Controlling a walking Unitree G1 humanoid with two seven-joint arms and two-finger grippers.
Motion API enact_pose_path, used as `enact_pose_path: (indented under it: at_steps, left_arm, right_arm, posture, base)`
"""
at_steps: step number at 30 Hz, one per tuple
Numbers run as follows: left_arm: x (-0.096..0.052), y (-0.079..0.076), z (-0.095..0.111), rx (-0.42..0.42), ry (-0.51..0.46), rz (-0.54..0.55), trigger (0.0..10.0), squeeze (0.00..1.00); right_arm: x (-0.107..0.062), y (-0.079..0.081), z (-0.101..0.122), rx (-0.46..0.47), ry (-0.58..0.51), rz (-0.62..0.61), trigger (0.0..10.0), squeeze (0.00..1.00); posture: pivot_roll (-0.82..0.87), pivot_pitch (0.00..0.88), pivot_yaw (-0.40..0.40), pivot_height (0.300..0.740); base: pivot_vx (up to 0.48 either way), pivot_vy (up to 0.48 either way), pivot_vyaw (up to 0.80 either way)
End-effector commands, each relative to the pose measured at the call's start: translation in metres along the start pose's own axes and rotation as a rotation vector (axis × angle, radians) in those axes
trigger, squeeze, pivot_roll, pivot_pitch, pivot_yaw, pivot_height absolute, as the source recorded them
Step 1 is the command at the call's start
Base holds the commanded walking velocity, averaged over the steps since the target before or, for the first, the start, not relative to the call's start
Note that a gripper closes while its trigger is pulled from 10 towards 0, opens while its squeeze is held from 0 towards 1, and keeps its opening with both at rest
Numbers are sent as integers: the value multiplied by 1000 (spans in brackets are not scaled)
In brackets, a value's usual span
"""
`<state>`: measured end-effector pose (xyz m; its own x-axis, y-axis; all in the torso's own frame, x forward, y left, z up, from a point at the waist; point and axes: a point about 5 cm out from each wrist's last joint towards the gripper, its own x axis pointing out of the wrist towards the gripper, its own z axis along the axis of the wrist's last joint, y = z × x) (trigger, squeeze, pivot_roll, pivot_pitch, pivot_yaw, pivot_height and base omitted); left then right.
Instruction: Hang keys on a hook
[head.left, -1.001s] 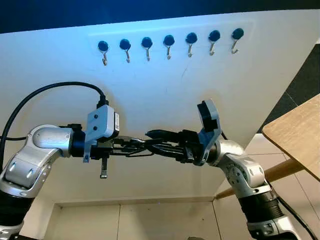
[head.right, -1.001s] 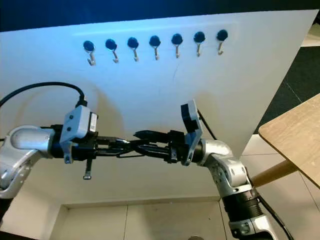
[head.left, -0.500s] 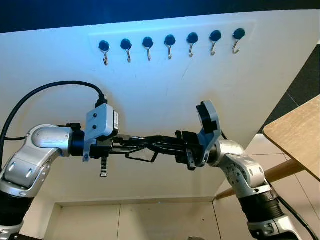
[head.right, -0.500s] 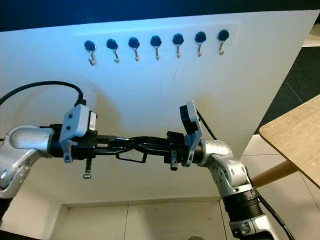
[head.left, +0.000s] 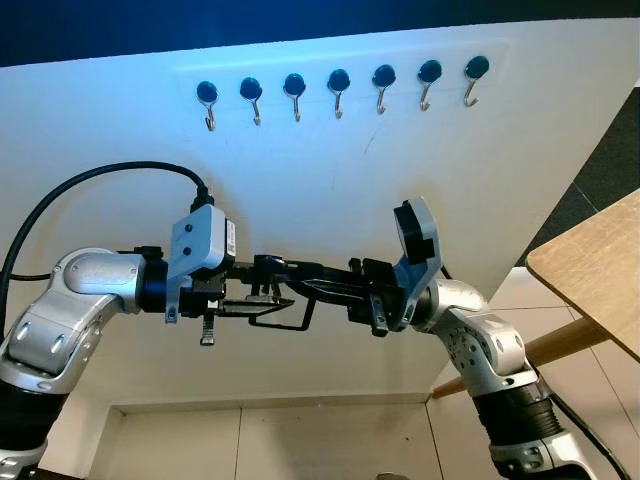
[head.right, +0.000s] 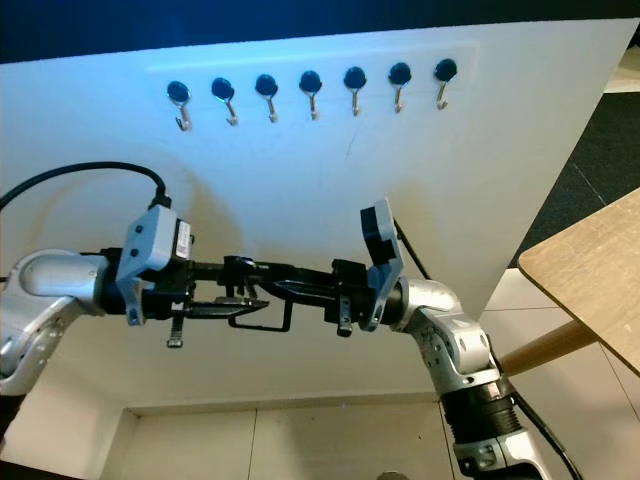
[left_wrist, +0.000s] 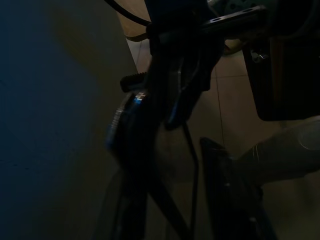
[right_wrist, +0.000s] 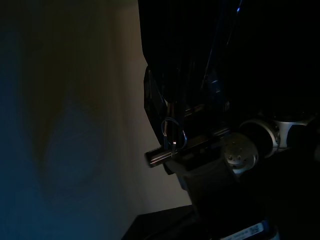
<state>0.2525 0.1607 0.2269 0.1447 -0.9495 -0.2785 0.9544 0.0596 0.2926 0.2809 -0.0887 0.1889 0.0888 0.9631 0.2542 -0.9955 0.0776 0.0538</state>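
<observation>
**Matt board, metal hooks, brushed arms**

The white board looks smooth and matt. Its hooks are shiny bent metal under glossy dark knobs. A thin metal key ring glints. The arms are brushed silver metal; the counter is pale wood.

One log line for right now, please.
stage: handover | left gripper: jaws open | right gripper: at key ring | seven black-capped metal hooks: bare

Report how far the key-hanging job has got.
Done: nothing hangs on the hooks yet; all seven on the white board look bare. In hand: the left gripper and right gripper meet below the row, apparently passing the keys between them. Left: one gripper must take them, raise them and loop the ring over a hook.
</observation>
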Motion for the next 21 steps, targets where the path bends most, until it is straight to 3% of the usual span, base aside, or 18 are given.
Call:
enact_pose_path:
  at_steps: [1, 12, 20, 21]
  left_arm:
    - [-1, -1, 1, 12, -10, -10, 10000, 27]
    - [-7, 0, -3, -6, 16, 15, 10000, 0]
    - [-3, 4, -6, -32, -4, 36, 10000, 0]
    - [-2, 3, -7, -37, -11, 30, 9255, 0]
  right_arm:
    - [0, 1, 5, -15, -28, -4, 0, 0]
    - [0, 4, 9, -12, -58, 4, 0, 0]
    - [-2, 6, 16, -15, -88, 23, 0, 0]
    - [-2, 6, 16, -15, -88, 24, 0, 0]
  posture:
    - [-76, 83, 93, 740]
    - [-72, 94, 99, 740]
    - [-76, 95, 100, 740]
    - [-76, 95, 100, 740]
  base:
    - [0, 0, 0]
    - [0, 0, 0]
    - [0, 0, 0]
    - [0, 0, 0]
